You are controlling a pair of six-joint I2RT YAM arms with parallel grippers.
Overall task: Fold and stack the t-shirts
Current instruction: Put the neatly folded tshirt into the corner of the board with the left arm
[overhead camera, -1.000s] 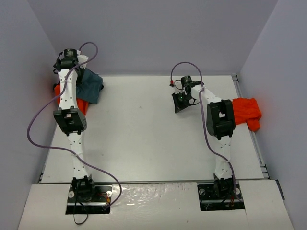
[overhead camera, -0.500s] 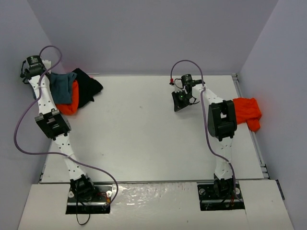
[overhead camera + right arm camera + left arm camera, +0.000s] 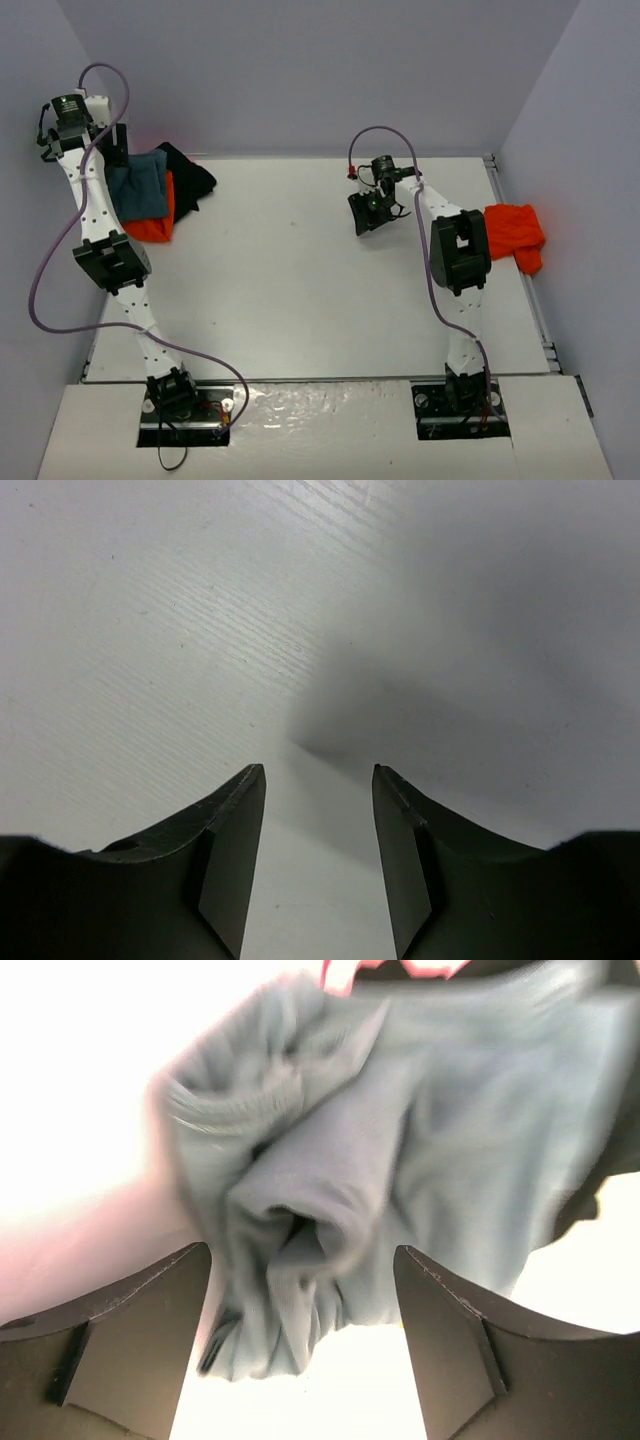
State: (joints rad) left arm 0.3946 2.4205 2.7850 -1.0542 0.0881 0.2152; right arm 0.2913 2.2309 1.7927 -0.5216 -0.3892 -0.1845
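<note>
A crumpled grey-blue t-shirt (image 3: 135, 188) lies in a pile at the table's far left, on an orange-red t-shirt (image 3: 152, 227) and beside a black t-shirt (image 3: 190, 175). My left gripper (image 3: 118, 150) is at the pile's back edge. In the left wrist view it (image 3: 300, 1290) is open, its fingers either side of the blurred grey-blue shirt's (image 3: 400, 1140) bunched edge, not closed on it. My right gripper (image 3: 368, 212) is open and empty above bare table, as the right wrist view (image 3: 318, 780) also shows. Another orange t-shirt (image 3: 515, 235) lies at the table's right edge.
The white table (image 3: 300, 280) is enclosed by grey walls at the back and sides. A rail (image 3: 535, 300) runs along its right edge. In the left wrist view a strip of red cloth (image 3: 340, 972) and black cloth (image 3: 612, 1155) border the grey-blue shirt.
</note>
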